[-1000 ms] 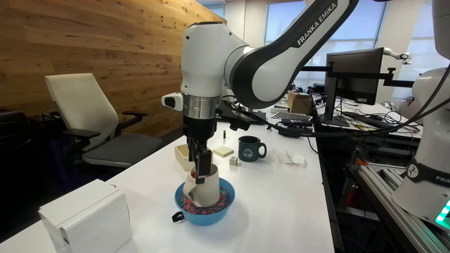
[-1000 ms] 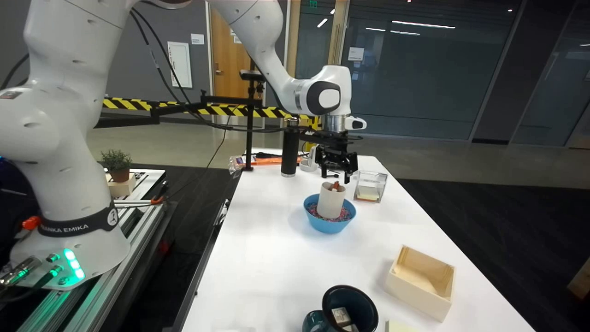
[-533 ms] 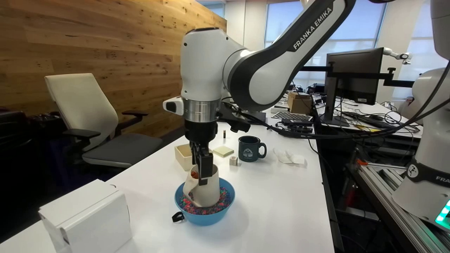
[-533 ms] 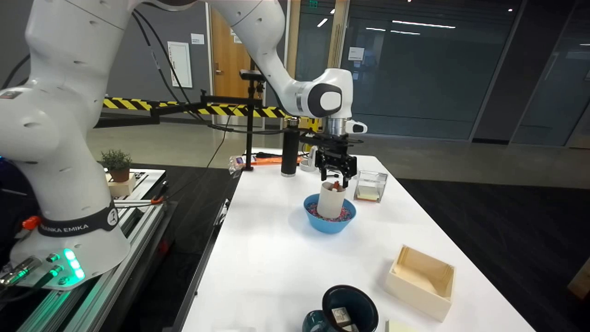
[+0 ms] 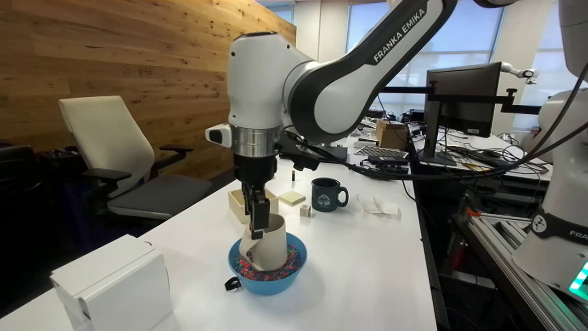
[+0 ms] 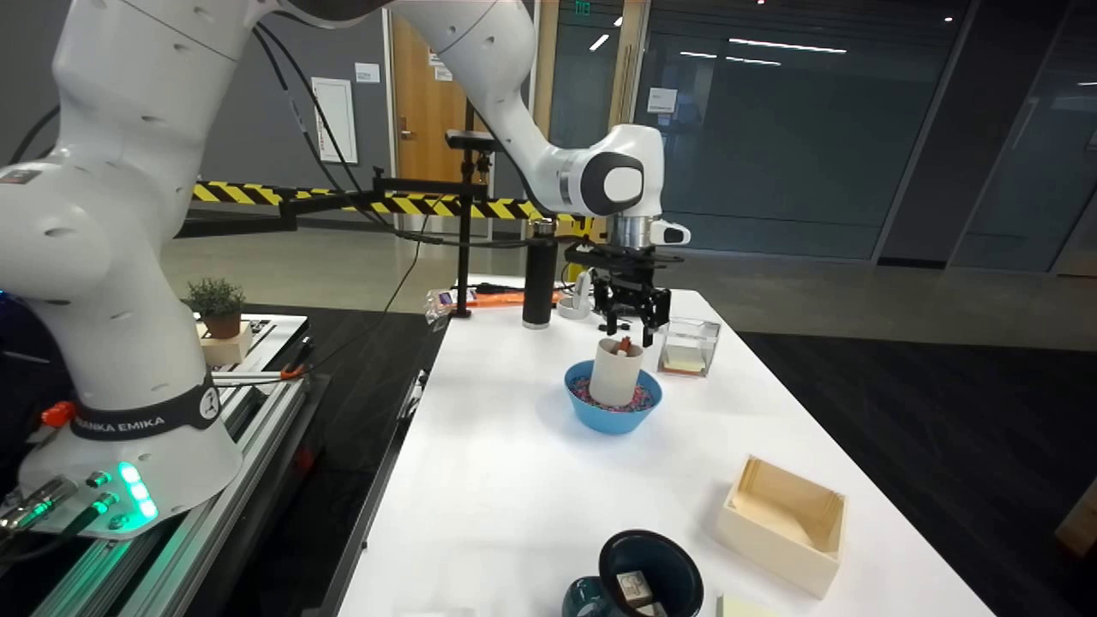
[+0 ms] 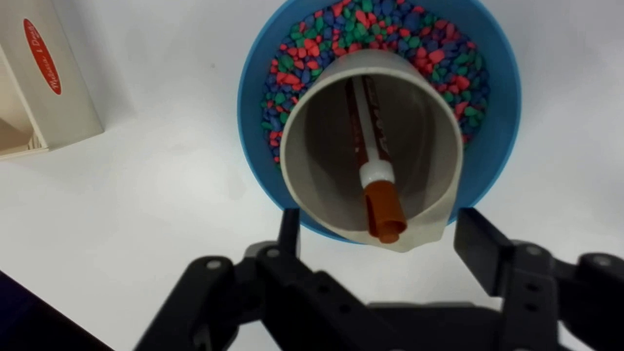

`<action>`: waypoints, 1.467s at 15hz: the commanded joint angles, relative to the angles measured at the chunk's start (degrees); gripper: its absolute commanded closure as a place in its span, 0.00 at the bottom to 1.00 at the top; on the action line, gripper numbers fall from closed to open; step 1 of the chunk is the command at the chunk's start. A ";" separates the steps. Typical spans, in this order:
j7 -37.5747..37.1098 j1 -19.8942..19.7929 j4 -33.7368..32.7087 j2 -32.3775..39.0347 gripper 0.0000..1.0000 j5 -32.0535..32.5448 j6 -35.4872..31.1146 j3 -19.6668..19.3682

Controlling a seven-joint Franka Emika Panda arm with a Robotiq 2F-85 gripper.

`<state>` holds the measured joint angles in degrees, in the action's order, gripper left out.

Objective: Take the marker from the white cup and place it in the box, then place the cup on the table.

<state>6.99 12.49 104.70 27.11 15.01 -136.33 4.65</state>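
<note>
A: Table (image 6: 497,506)?
B: Long, white top, both ext. views. Arm (image 5: 257,87) reaches over it, wrist pointing down.
A: White box (image 5: 115,285)?
B: On table, bottom-left of an ext. view.
A: Gripper (image 7: 378,231) state?
B: Fingers (image 7: 480,253) spread wide apart, nothing held. Aimed down, over the bowl (image 7: 504,102).
A: What's in bowl?
B: Red/green/blue gravel (image 7: 438,53), w/ the white cup (image 6: 614,379) standing on it. Bowl's blue, on table.
A: Tan box (image 6: 771,550)?
B: On table, apart from bowl. Its corner shows at L edge of wrist view, w/ red oval label (image 7: 42,56).
A: Mug (image 5: 325,195)?
B: Dark, has handle, on table, apart from bowl. Pale blocks (image 6: 634,589) inside, per an ext. view.
A: Back to white cup.
B: Off-white, near-upright, mouth up, pointed lip on rim. Can't tell if fingers touch it; they're just by the rim.
A: Note pad (image 5: 292,197)?
B: Pale yellow, flat on table btwn tan box & mug.
A: Marker (image 7: 373,146)?
B: Inside white cup, tilted, leaning at the lip side. Orange-brown cap (image 7: 385,207) up, sticking past rim. Barrel dark red + white. In wrist view cap sits btwn the fingers, gap each side.
A: Anything smaller?
B: Small block (image 5: 305,210), pale, on table just beside mug.
</note>
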 commanded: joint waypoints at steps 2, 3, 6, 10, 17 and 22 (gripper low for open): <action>-1.06 0.41 -2.48 1.40 0.45 1.29 1.68 -0.18; -1.01 0.39 -2.63 1.51 0.44 1.23 1.74 -0.17; -1.02 0.47 -2.81 1.57 0.66 1.22 1.85 -0.15; -1.05 0.55 -2.99 1.69 0.63 1.28 2.03 -0.21; -1.39 0.69 -2.96 1.71 1.00 1.49 1.96 -0.42; -1.96 0.60 -3.68 1.16 0.96 1.43 2.17 -0.87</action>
<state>6.91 12.76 102.92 28.11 15.01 -135.85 4.28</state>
